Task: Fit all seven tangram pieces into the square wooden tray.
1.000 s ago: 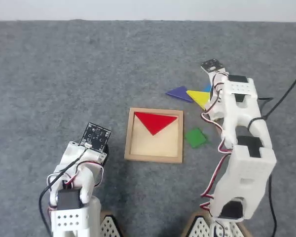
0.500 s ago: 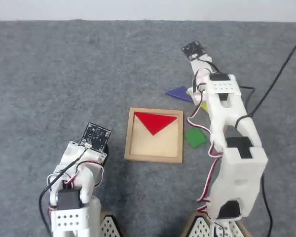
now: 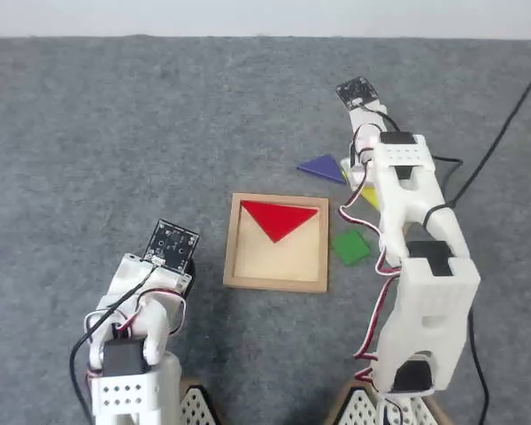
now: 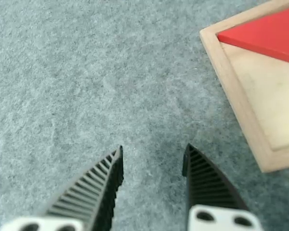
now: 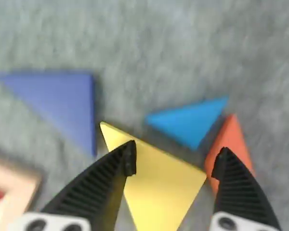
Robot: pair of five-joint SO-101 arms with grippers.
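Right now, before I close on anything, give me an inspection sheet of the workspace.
Surface: grey mat, flat.
Job's things: tray holds the red triangle in its far half. On the mat outside it are the green square, beside the tray, and the dark blue triangle, yellow triangle, light blue triangle and orange piece, grouped beyond it.
Clutter: nothing seen.
Grippers: left gripper open over bare mat near a tray corner; right gripper open above the yellow triangle.
Cables: black cable runs off from the right arm; wires loop along that arm.
Surroundings: pale wall beyond the mat.
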